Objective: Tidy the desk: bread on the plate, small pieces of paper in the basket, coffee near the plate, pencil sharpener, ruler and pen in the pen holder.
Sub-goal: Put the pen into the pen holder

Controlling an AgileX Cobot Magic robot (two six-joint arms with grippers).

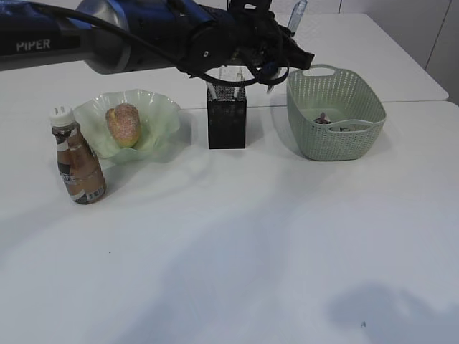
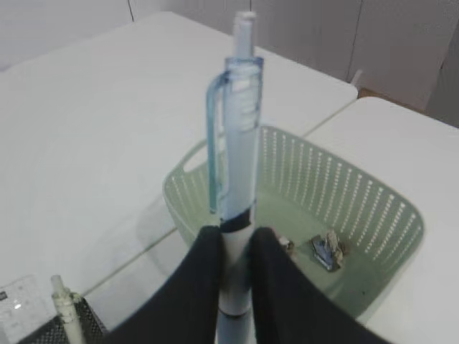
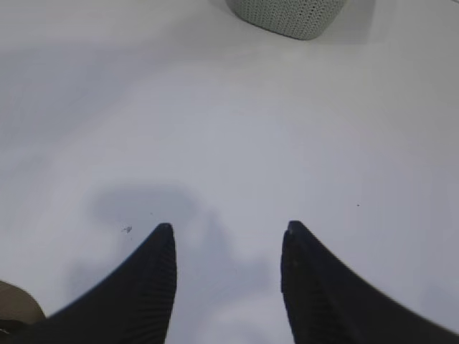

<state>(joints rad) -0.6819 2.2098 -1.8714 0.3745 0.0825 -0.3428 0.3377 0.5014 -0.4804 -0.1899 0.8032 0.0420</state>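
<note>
Overhead, the left gripper (image 2: 235, 247) pinches the pen (image 2: 239, 154) above the pen holder (image 1: 226, 117), left of the basket (image 1: 336, 118). Right gripper (image 3: 228, 240) hangs spread over bare desk (image 3: 237, 136). Far left, bread (image 1: 123, 124) sits on the plate (image 1: 159, 115), coffee (image 1: 77, 159) beside it.

Left arm (image 1: 107, 36): thick round tube, dark grey to black with a silver-grey sheen on the middle segment, white letters "PIPER" printed on the part farthest from the claw. Black cables looping in loose curves just behind the claw and under the wrist. Left gripper (image 2: 235, 247): two black matte fingers (image 2: 193, 287), smooth, broad at the base and narrowing to rounded tips. Right gripper (image 3: 228, 236): two black fingers (image 3: 143, 287) of the same kind, curved like horns and ending in points, with fine ribbed lines on the inner faces.
</note>
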